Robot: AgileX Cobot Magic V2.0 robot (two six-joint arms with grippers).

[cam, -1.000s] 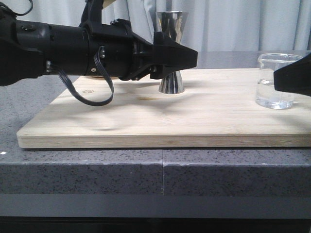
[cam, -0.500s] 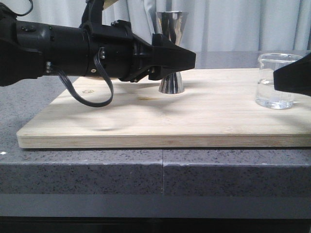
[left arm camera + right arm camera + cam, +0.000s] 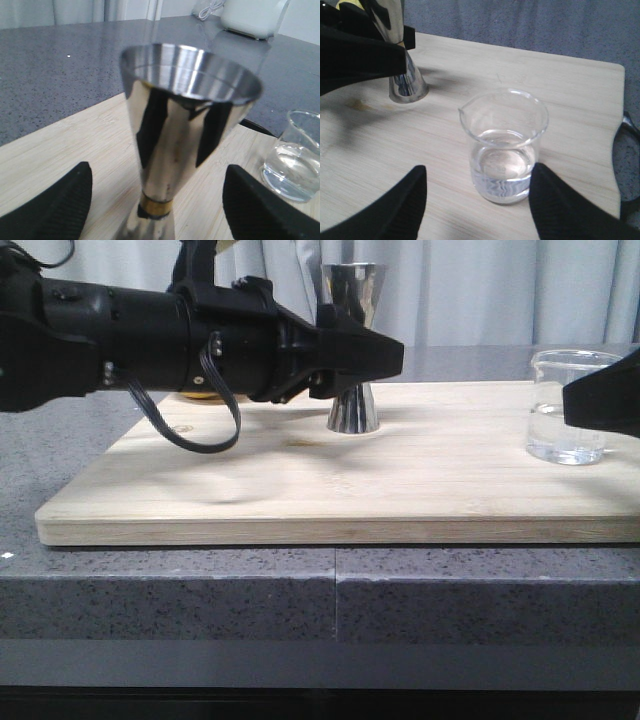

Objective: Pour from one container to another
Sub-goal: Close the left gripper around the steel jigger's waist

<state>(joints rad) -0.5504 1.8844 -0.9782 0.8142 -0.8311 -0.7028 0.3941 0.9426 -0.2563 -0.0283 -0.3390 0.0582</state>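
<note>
Grey speckled surface [image 3: 200,590] with pale curtains behind it, and a light bamboo cutting board [image 3: 300,490] sat on top. Near the back middle of the board stood the steel double jigger [image 3: 352,340], upright, with a thin gold band at its waist visible from the left wrist camera [image 3: 155,206]. Over toward the board's right end was the small glass beaker [image 3: 570,405], also upright, with clear liquid filling roughly the bottom half [image 3: 502,160].

The left gripper [image 3: 155,215] was reaching in level with the jigger's waist, spread open, one black finger on each side of it with daylight between both pads and the metal, so not touching as far as I could see. From the front its body blocked the middle of the jigger.

The right gripper [image 3: 477,205] was open too, fingers flanking the beaker above base height, close but apart from the glass. A bit of something yellow [image 3: 200,396] peeked out behind the left arm.
</note>
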